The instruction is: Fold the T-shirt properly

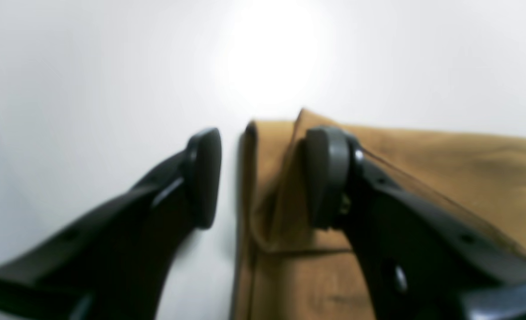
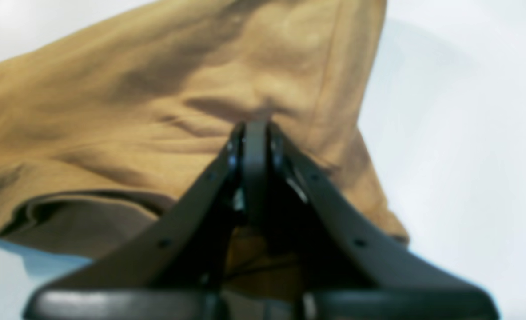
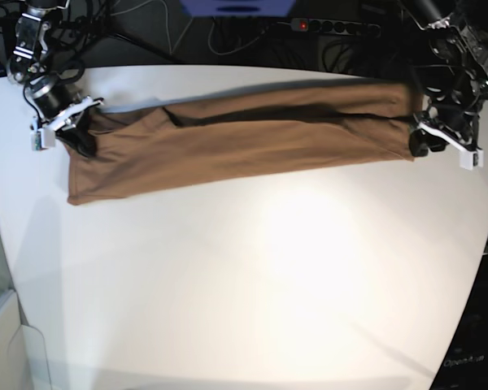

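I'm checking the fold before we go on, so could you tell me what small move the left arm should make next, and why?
Probably close the left claw on the T-shirt edge. Its jaws stand open, one finger over the cloth and the other over the bare table, while the right claw is already shut on the far end. Gripping both ends would let the arms lift the long strip together.

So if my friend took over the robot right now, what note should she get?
Left gripper: open, jaws either side of the shirt edge, not pinching.
Right gripper: shut on the shirt's other end.
Shirt: a long narrow band stretched across the table between the arms.
Done: sides look folded in lengthwise.
Left: grip the free end, then fold the band across.
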Available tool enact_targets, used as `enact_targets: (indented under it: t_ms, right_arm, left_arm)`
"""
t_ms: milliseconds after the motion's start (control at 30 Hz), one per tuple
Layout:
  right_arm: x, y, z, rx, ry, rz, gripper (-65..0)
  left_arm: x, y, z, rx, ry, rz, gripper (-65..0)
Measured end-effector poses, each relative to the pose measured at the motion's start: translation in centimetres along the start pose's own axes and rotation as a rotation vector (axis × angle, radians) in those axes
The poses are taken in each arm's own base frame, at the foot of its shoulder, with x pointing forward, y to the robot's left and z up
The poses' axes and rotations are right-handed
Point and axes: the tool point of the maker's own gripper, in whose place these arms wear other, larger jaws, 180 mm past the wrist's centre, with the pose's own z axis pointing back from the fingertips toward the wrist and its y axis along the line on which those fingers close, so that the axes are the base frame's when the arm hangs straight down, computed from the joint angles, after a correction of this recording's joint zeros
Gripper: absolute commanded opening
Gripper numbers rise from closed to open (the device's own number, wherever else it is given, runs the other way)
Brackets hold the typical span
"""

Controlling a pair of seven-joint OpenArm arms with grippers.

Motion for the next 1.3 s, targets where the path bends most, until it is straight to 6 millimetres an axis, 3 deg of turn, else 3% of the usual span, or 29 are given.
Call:
enact_targets:
  t_ms: [233, 467, 833, 900, 967, 1000, 1067, 1300]
  right_arm:
    - [0.2, -0.2, -0.3, -0.009, 0.003, 0.004, -64.3]
    - [0.3, -0.2, -0.3, -0.009, 0.001, 0.004, -64.3]
    - [0.2, 0.0, -0.5, -0.016, -0.009, -0.009, -64.3]
    - [0.2, 0.1, -0.5, -0.016, -0.009, -0.009, -64.3]
    - [0.2, 0.1, -0.5, -0.015, -0.008, -0.008, -64.3]
    - [0.2, 0.1, -0.5, -0.015, -0.008, -0.009, -64.3]
    - [0.2, 0.0, -0.5, -0.016, -0.008, -0.009, -64.3]
    - [0.4, 0.3, -0.8, -0.016, -0.018, -0.015, -64.3]
  left_arm:
    - [-2.6, 0.7, 1.2, 0.01, 0.039, 0.007, -35.6]
    - [-3.2, 0.9, 1.6, 0.008, 0.044, 0.006, -35.6]
    - [-3.7, -3.5, -0.6, -0.126, 0.088, -0.033, -36.2]
    - [-3.7, -3.5, -0.8, -0.13, 0.084, -0.028, -44.7]
    - [-4.0, -3.5, -0.8, -0.129, 0.094, -0.028, -62.5]
    - [-4.1, -3.6, -0.8, -0.129, 0.099, -0.026, -65.0]
    - [-3.9, -3.7, -0.8, -0.129, 0.106, -0.035, -61.0]
    - [-2.2, -4.3, -0.1, -0.083, 0.174, -0.159, -62.3]
